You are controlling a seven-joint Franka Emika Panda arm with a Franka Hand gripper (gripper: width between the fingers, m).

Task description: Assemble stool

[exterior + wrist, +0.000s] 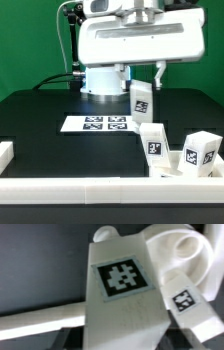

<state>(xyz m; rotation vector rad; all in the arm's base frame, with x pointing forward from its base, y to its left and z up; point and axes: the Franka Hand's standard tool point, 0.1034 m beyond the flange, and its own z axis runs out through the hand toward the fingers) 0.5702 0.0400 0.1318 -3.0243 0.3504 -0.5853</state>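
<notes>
Above the worktop's middle, the gripper (148, 83) is closed on one white leg (141, 100), while a second leg (153, 141) and a third leg (200, 151) stand by the front corner at the exterior view's right; I judge that leg fitting is in hand, and the next move needs exact alignment with the seat.
</notes>
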